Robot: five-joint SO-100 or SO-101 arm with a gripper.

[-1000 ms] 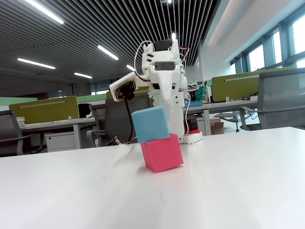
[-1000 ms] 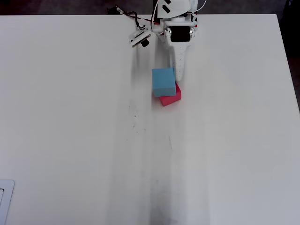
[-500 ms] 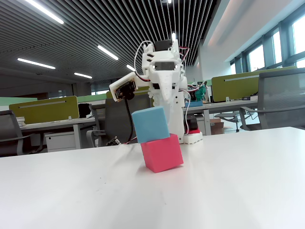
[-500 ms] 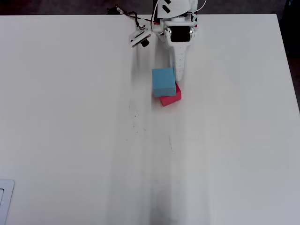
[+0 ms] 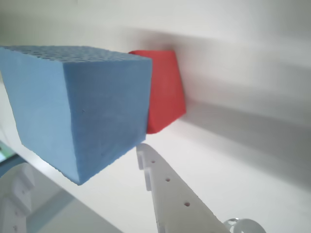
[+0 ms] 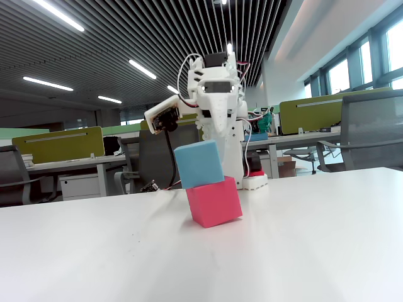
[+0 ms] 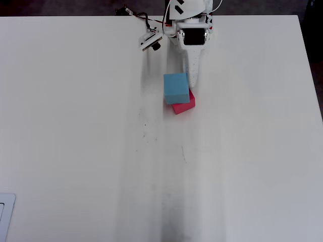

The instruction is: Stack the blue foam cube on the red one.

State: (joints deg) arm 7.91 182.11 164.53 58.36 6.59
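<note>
Blue foam cube (image 6: 198, 163) sits on the red one (image 6: 215, 201), gripper (image 7: 190, 86) close beside it.

In the overhead view one white finger (image 7: 192, 75) runs along the blue cube's right side, its tip near the red cube; touching or apart cannot be told. In the wrist view the blue cube lies beside one finger; whether the gripper clamps it cannot be told.

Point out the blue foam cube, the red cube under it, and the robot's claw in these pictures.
blue foam cube (image 6: 198, 164): fixed view, centre of its front face.
red cube (image 6: 215, 201): fixed view, centre of its front face.
claw (image 7: 191, 83): overhead view, white finger tip beside the blue cube.
</note>
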